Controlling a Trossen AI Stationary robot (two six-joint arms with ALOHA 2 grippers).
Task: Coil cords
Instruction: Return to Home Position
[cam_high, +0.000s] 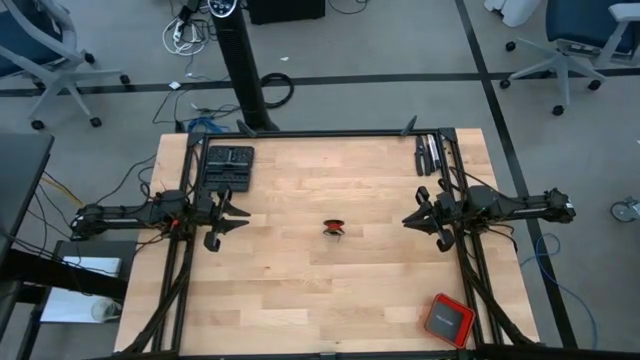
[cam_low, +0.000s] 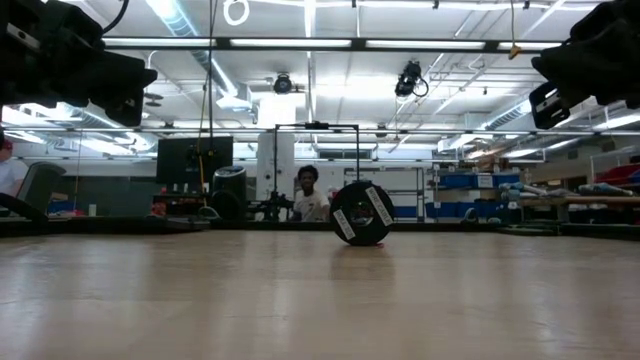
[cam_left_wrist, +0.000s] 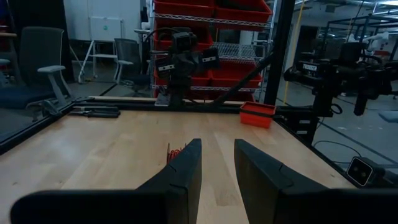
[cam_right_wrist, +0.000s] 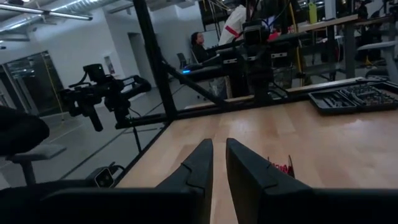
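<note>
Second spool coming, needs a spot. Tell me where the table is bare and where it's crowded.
Bare: the table from its left edge across to the red box; also between the black tool tray and the dark tools. Crowded: the middle row of left gripper, red cord spool, right gripper.

The table was pale blond wood with faint plank lines. At centre frame, the cord was bright red on a black spool with white labels. Lower right, a red box had a dark top.
</note>
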